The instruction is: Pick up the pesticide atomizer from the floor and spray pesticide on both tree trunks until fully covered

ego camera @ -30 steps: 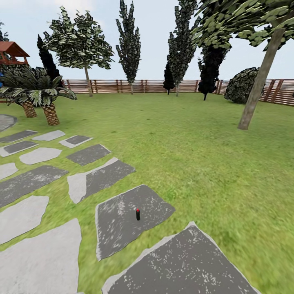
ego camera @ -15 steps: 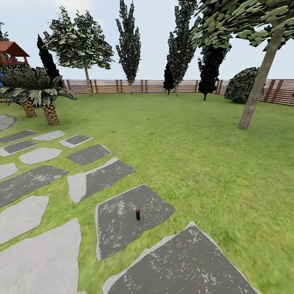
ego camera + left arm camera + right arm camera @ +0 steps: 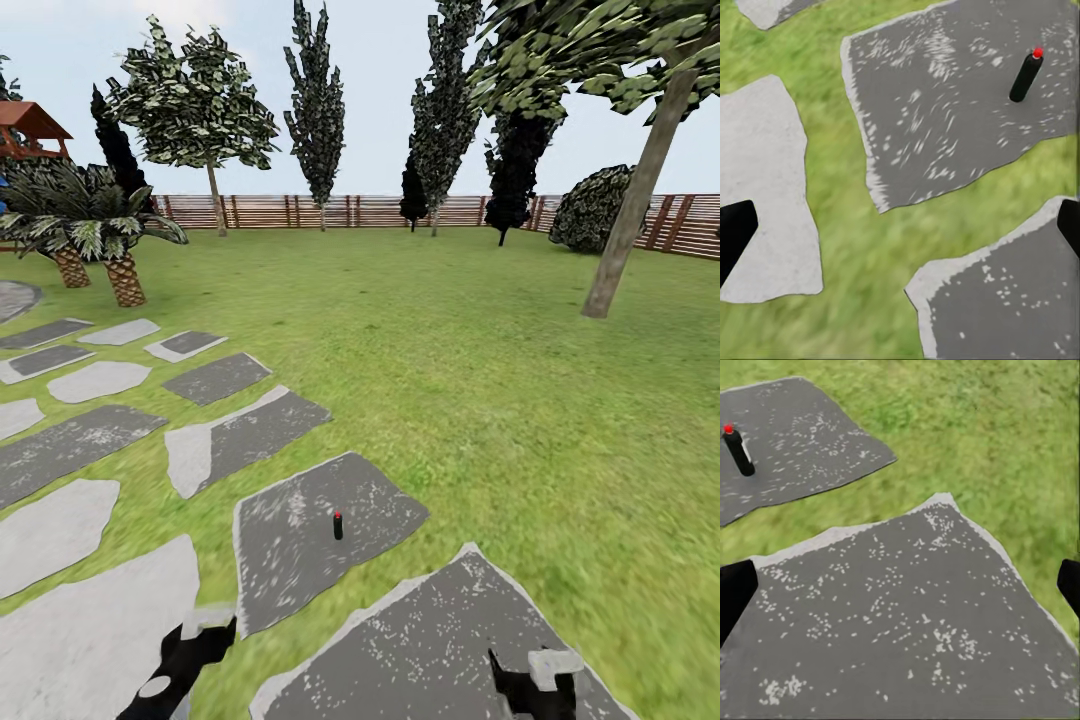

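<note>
On a dark stone slab (image 3: 300,540) the pesticide atomizer (image 3: 338,526) stands upright, ahead between both wide-open grippers, seemingly nearer the left gripper (image 3: 190,640) than the right gripper (image 3: 535,680).

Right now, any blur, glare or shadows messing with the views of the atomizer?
Head view: atomizer small but crisp on its dark slab, no cast shadow, no glare; near grass smeared. Left wrist view: atomizer sharp, grass streaky. Right wrist view: atomizer clear, flat even light.
</note>
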Controlling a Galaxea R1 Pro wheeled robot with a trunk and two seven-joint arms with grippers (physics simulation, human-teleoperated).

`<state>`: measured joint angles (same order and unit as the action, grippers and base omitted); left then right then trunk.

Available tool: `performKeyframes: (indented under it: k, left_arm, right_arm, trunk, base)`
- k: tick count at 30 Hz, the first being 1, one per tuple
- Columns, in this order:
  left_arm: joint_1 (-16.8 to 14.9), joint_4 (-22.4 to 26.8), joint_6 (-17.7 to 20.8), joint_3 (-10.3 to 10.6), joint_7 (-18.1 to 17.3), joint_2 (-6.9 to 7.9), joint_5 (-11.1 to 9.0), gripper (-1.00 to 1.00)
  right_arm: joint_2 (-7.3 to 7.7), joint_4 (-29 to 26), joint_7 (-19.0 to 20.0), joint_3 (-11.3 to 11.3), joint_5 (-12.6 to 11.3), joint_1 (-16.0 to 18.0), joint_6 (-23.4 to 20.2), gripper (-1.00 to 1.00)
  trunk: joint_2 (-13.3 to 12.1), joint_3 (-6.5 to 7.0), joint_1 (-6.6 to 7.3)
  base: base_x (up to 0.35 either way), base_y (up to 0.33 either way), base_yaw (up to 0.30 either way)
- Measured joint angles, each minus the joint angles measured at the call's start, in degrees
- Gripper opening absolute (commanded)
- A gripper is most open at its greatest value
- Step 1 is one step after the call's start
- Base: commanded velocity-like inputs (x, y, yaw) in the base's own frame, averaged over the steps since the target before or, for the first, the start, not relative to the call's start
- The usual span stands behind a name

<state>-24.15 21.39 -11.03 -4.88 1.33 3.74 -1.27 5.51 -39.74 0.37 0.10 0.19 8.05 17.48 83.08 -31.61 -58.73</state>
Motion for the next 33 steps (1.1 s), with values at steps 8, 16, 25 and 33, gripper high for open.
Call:
performKeyframes:
  k: [8,16,25,33]
  left_arm:
    - [-1.56,5.45,-0.26,0.0,0.14,-1.83,-0.07,1.0]
    - [-1.22,9.34,0.03,-0.37,0.34,-1.37,0.19,1.0]
    - [-1.58,10.33,0.1,-0.44,0.46,-1.56,-0.1,1.0]
    - [-1.19,10.42,0.0,-0.44,0.51,-1.87,-0.2,1.0]
  right_arm:
    - [0.12,-4.75,0.29,-0.28,-0.25,14.98,-15.62,1.0]
    - [1.71,-5.56,0.05,-0.2,-0.17,16.74,-17.82,1.0]
    - [1.7,-5.5,0.06,-0.19,-0.19,16.74,-17.8,1.0]
    - [1.58,-5.37,0.15,-0.12,-0.19,16.74,-17.82,1.0]
  trunk:
    - [0.0,0.0,0.0]
    - [0.0,-0.05,0.0]
    - [0.0,-0.22,0.0]
    - [0.0,-0.25,0.0]
  base:
    - [0.001,0.0,0.0]
    - [0.204,-0.166,0.094]
    - [0.169,-0.236,0.264]
    - [0.079,-0.262,0.272]
